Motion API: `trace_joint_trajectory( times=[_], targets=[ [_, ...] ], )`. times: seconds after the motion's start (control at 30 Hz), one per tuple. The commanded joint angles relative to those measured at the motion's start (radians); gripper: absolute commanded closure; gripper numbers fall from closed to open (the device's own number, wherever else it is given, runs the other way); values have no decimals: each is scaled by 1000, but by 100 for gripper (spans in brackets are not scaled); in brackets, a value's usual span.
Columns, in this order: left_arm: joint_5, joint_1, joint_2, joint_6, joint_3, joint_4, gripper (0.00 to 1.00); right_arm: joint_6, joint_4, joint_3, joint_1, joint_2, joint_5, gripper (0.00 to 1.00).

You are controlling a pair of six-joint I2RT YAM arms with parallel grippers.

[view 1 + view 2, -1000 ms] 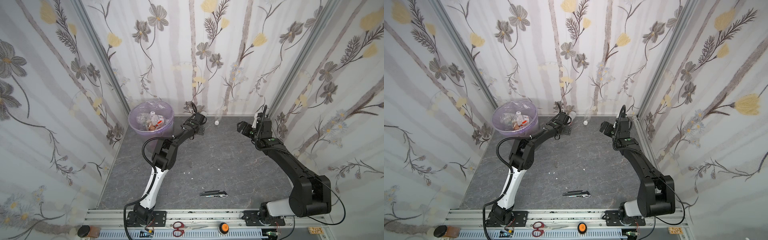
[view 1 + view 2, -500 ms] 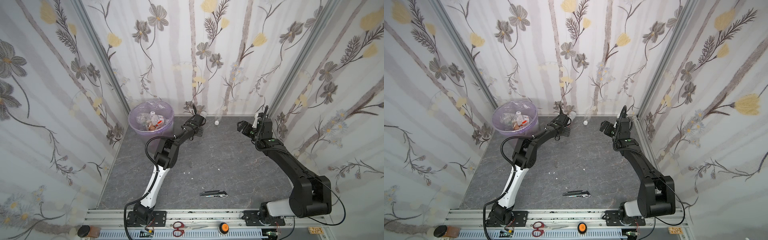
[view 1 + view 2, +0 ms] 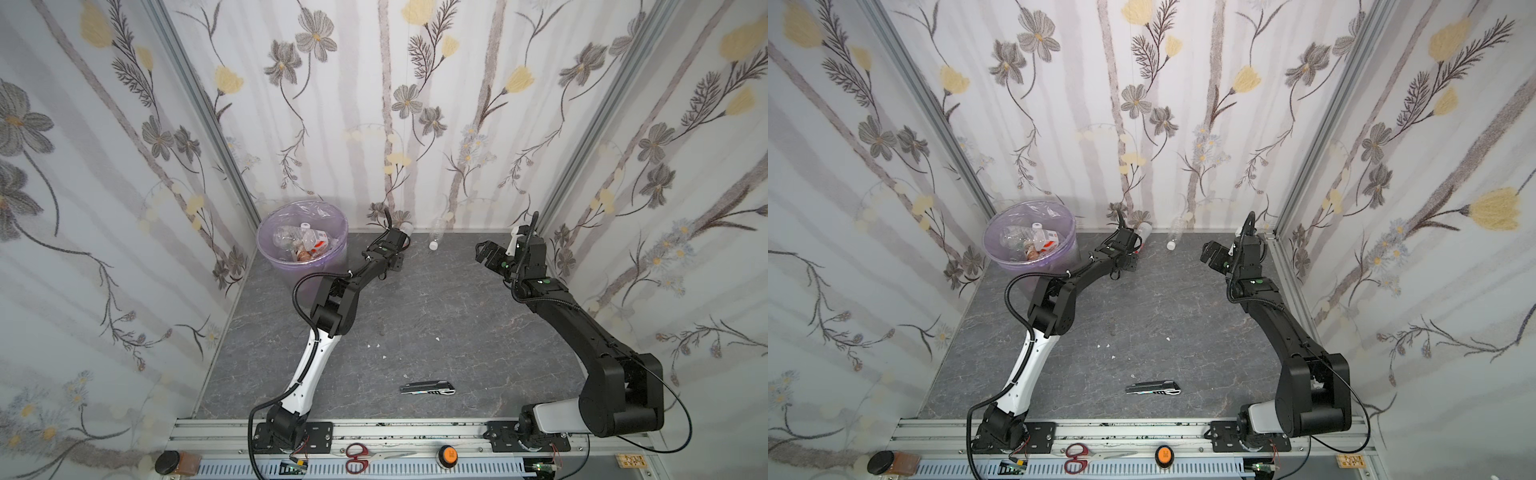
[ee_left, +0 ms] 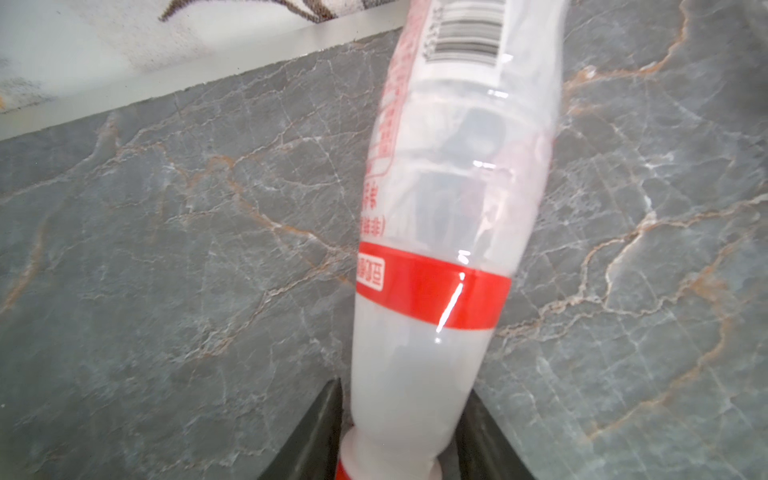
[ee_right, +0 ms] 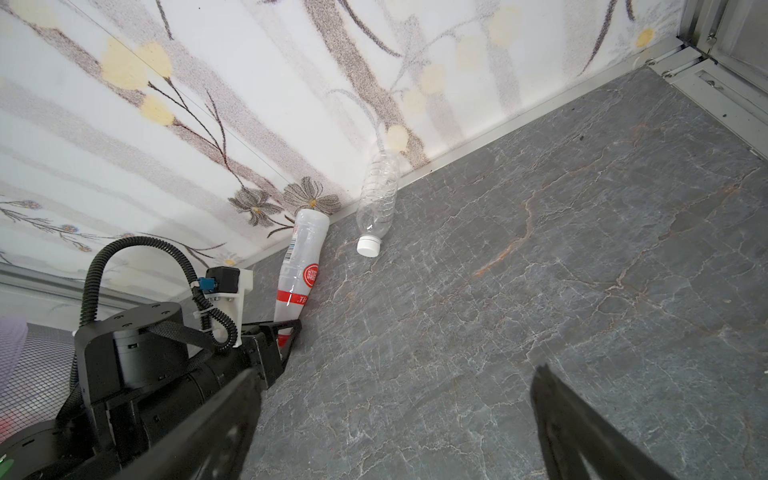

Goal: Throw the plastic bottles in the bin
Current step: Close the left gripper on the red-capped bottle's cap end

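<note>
A white plastic bottle (image 4: 449, 208) with a red band and red cap lies by the back wall, its base leaning on the wall (image 5: 301, 266). My left gripper (image 4: 405, 386) is closing around its neck end, with a dark finger on each side; it shows in both top views (image 3: 401, 243). A clear bottle (image 5: 376, 203) with a white cap lies just to the right (image 3: 437, 232), free of both grippers. The bin (image 3: 328, 270), lined in pale purple, stands in the back left corner with several bottles inside. My right gripper (image 5: 395, 372) hangs open and empty over the floor, right of the clear bottle.
A grey folding utility knife (image 3: 427, 388) lies on the marbled floor near the front. Red scissors (image 3: 365, 455) and an orange button (image 3: 446, 455) sit on the front rail. Flowered walls close in the back and both sides.
My left gripper's jaws are closing from wide open around the white bottle's neck end. The right arm has barely moved and stays open.
</note>
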Motion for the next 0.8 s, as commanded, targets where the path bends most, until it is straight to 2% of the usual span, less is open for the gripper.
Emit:
trace_joint_trajectory(
  times=[0.0, 0.4, 0.77],
  targets=[
    [3, 3, 11, 12, 3, -22, 61, 20, 45, -3, 0, 3, -15, 0],
    [7, -21, -30, 31, -32, -20, 88, 35, 73, -14, 1, 19, -41, 0],
    [-5, -32, -167, 35, -154, 8, 92, 37, 77, -23, 2, 6, -58, 0]
  ],
)
